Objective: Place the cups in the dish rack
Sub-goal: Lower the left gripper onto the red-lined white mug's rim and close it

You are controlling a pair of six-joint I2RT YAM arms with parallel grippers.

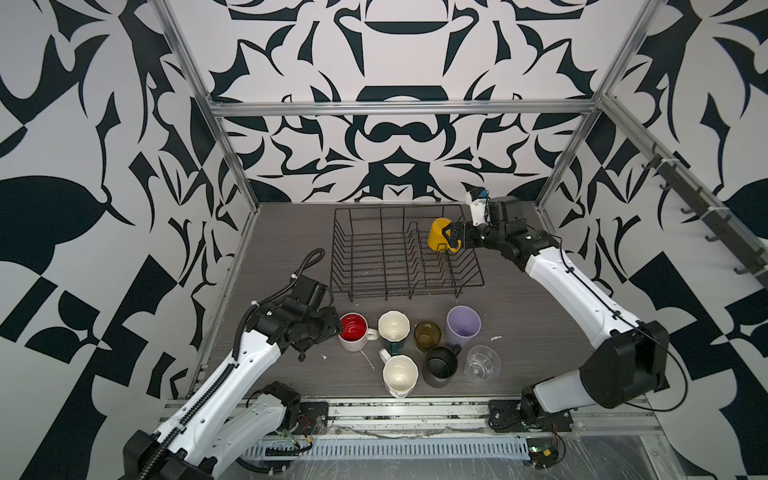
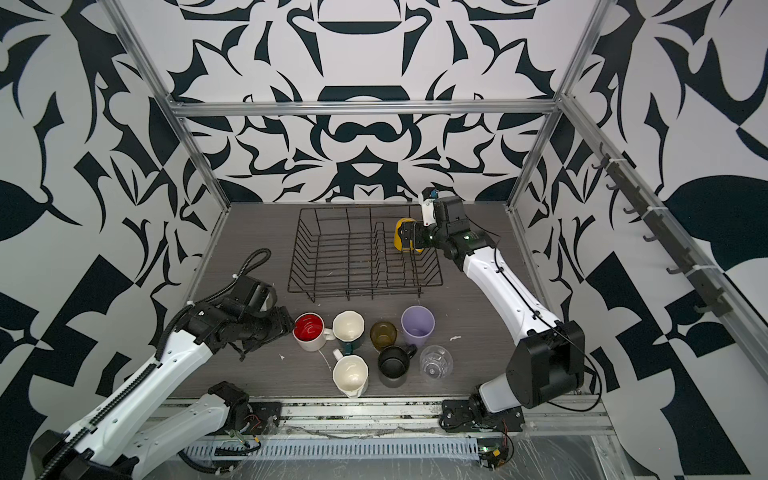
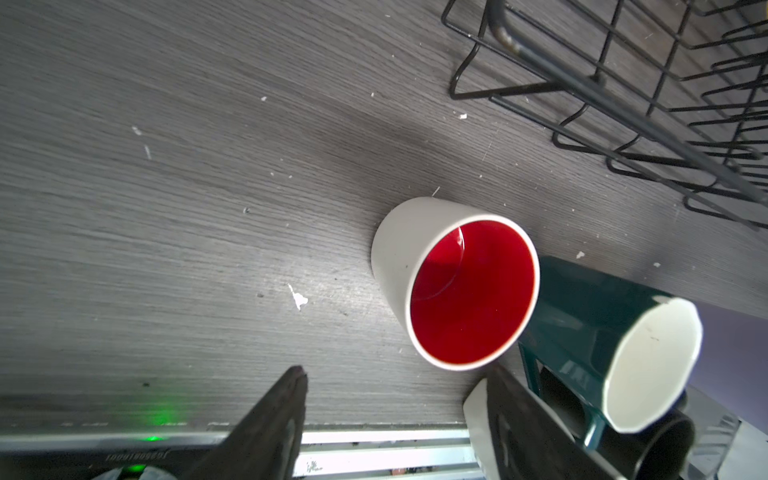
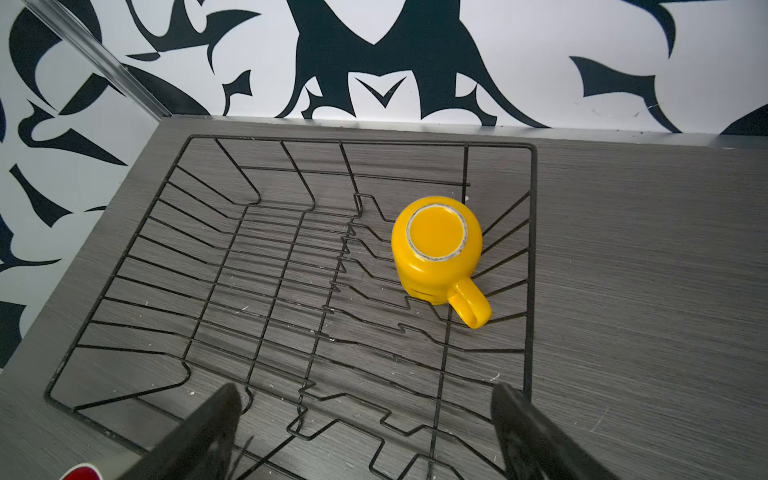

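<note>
A yellow mug (image 4: 436,249) stands upside down at the right end of the black wire dish rack (image 1: 345,257), free of any grip. My right gripper (image 4: 370,399) hangs open just above and beside it (image 1: 451,241). In front of the rack stand the other cups: a white mug with a red inside (image 1: 353,332), teal faceted mug (image 1: 394,328), amber glass (image 1: 427,334), lilac tumbler (image 1: 463,324), cream faceted mug (image 1: 399,376), black mug (image 1: 441,366) and clear glass (image 1: 482,363). My left gripper (image 3: 399,386) is open, its fingertips just short of the white mug (image 3: 469,291).
Aluminium frame posts stand at the table's back corners. A metal rail (image 1: 415,411) runs along the front edge. A bar of black hooks (image 1: 706,216) lines the right wall. Bare grey table lies left of the rack (image 1: 291,232).
</note>
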